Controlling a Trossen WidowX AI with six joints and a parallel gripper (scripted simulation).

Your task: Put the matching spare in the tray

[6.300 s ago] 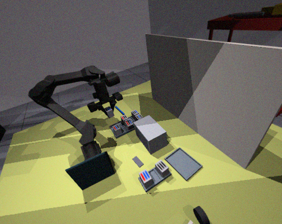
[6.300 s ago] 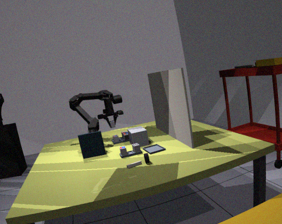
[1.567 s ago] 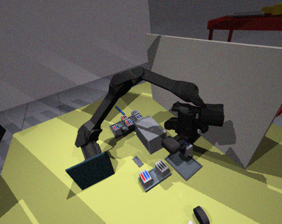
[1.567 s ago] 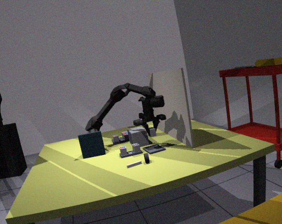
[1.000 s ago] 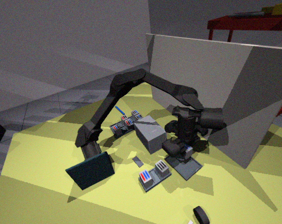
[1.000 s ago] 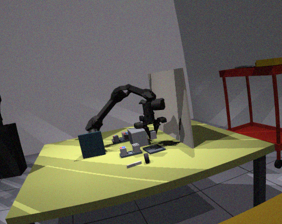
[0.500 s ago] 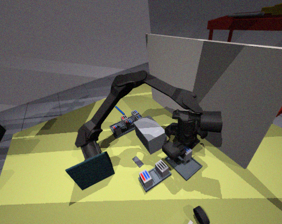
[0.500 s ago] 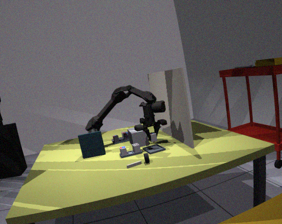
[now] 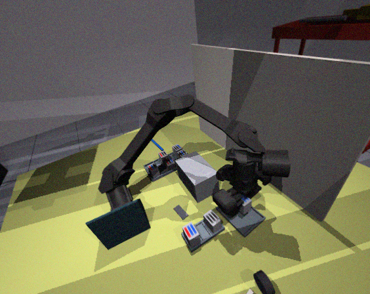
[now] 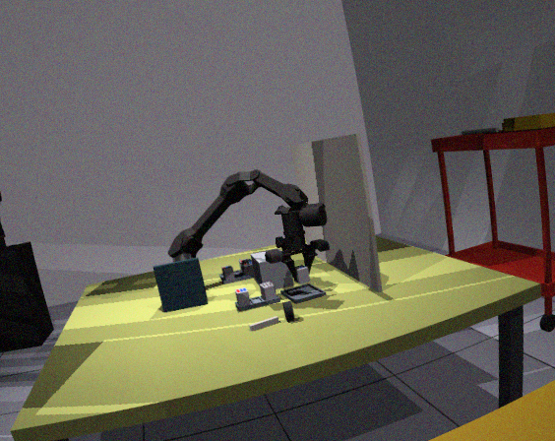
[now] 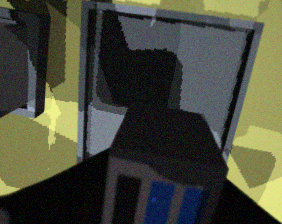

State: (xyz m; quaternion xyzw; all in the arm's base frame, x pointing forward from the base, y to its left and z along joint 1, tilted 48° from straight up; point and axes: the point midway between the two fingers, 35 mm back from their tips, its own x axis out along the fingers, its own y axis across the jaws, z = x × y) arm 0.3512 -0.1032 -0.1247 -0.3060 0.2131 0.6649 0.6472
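The tool (image 9: 242, 203), clamped on a blue-striped spare (image 9: 246, 204), hangs over the grey tray (image 9: 250, 222), with the mounted grey unit (image 9: 197, 175) just beside and two spares (image 9: 201, 228) near on the bench (image 9: 55, 262).

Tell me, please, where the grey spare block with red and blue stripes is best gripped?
Grip the grey striped block across its two plain side faces, descending from above: it stands upright on its dark holder, top unobstructed, with a neighbouring grey block alongside.
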